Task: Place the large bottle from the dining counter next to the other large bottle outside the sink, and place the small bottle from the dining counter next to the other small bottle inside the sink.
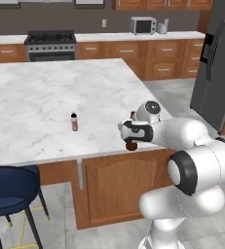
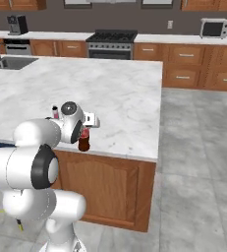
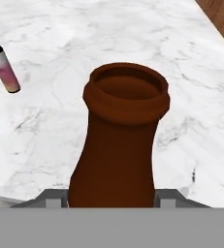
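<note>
Large bottle [image 3: 120,140] sits between the gripper's [image 3: 112,199] fingertips, brown neck and open mouth pointing up in the hand camera's view. Fingers [image 3: 168,197] are partly closed and bracket the body on both sides; looks like a grip, but actual pad contact is hidden at the bottom of that view, so I can't confirm clamp force.

From the base cameras the bottle [image 1: 131,145] stands upright near the front edge of the dining counter [image 1: 46,92], base apparently on or just above the marble; can't tell which. Hand comes in from the side, with the neck rising above the fingers.

Small bottle [image 1: 74,121] stands well apart to the arm's left on the same counter, untouched. Sink [image 2: 12,62] is at the far left end of the counter with the tap [image 2: 0,51] behind it, a long carry from here.

Risks as I see them:
- The grasp looks high on a tall, slim glass body. Smooth surface plus a long lever below means it could swing or slide through the pads on lift or when the base moves.
- Bottle is near the counter edge; a tilt on release or a slip drops it to the floor.
- Wide arm swing toward the sink could sweep the small bottle over if the path stays low.
</note>
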### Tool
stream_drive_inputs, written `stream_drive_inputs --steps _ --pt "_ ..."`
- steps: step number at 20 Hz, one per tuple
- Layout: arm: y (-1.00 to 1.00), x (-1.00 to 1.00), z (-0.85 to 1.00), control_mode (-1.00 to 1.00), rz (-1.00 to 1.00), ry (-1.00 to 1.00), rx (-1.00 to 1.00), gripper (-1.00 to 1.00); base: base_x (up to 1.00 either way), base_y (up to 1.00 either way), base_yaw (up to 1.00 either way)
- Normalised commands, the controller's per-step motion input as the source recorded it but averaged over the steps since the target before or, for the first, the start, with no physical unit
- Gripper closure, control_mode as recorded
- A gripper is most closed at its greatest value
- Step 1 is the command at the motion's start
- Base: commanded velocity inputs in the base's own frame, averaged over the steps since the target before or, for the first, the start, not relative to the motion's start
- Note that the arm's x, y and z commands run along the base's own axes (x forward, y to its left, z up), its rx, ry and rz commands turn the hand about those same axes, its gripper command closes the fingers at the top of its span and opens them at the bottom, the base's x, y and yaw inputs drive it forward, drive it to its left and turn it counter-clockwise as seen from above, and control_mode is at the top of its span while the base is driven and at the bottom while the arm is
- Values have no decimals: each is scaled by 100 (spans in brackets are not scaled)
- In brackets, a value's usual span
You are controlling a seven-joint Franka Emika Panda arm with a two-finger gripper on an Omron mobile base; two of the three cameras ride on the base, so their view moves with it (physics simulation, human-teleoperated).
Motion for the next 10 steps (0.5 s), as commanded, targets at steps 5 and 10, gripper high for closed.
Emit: stream_drive_inputs --steps 5,10 --pt "0 0 0 100 0 0 0 100 0 -62 0" --pt "0 0 0 100 0 0 0 100 0 -62 0"
